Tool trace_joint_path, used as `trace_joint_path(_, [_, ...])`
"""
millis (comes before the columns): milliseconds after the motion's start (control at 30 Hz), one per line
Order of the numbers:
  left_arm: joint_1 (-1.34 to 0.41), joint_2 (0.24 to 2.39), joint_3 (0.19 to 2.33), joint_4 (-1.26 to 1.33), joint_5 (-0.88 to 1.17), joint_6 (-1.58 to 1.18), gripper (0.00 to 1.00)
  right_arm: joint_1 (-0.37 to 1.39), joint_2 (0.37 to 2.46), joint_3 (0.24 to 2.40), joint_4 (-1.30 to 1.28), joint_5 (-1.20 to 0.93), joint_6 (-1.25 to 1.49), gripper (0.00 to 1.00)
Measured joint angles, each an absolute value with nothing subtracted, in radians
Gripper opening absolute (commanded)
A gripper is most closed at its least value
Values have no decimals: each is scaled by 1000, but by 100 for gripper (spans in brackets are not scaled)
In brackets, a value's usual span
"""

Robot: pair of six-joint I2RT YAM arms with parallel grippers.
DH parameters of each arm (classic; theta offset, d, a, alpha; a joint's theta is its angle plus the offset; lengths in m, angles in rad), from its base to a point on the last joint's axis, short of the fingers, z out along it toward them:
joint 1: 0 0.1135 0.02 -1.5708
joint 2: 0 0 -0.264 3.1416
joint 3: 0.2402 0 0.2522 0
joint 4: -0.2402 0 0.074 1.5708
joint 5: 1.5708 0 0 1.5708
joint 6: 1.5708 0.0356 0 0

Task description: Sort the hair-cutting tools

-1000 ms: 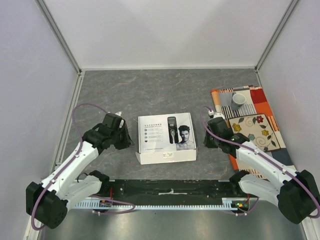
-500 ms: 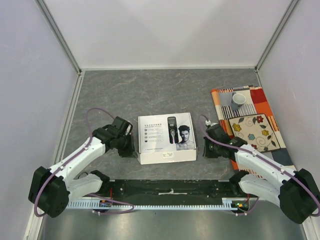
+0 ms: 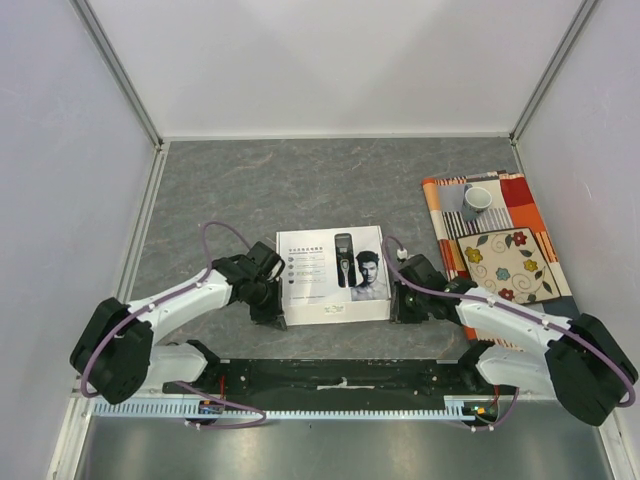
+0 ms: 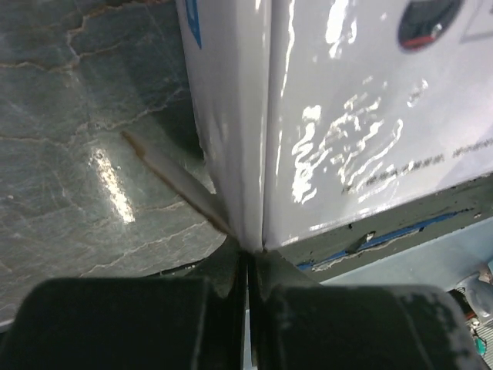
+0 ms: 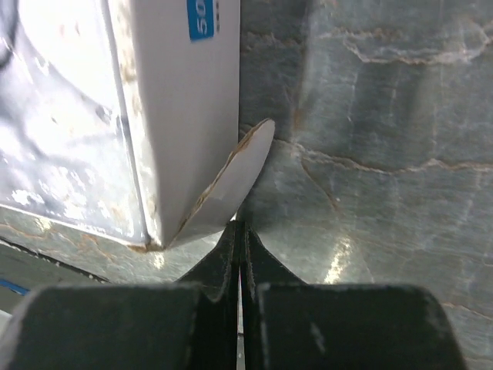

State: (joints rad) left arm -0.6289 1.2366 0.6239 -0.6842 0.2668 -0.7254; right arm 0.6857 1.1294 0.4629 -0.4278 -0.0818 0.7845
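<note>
The left arm reaches from 7 o'clock toward the middle of the grey table (image 3: 300,180). Its left tool (image 3: 272,312) sits clenched at the 8 o'clock corner of the white box (image 3: 333,275). In the left wrist view, the 2 fingers of the left tool (image 4: 248,262) are pressed together with nothing between them. Their tips are right at the upright corner edge of the box (image 4: 347,116), and a thin left flap (image 4: 177,181) of card juts from that corner toward 10 o'clock.

The box lies shut at the centre of the table, its printed lid facing up (a clipper and a man's head are pictured on it). The hair-cutting tools themselves cannot be seen in any view.

At the box's 4 o'clock corner is the right tool (image 3: 397,305), also clenched. In the right wrist view, the right tool (image 5: 239,231) has its fingertips shut just beside the box (image 5: 177,116). They meet the low end of a rounded right flap (image 5: 235,177), but I cannot tell whether the card is pinched or only touched.

At 3 o'clock on the table lies a patterned cloth (image 3: 512,190). On it, a grey cup (image 3: 477,200) stands toward 12 o'clock and a flowered square (image 3: 510,265) lies toward 6 o'clock.
</note>
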Motion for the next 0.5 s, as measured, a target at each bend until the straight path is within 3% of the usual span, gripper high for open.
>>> trace_joint_path(500, [-611,1459,834,-620,196,-659,2,688,1287,537,-258,31,821,0])
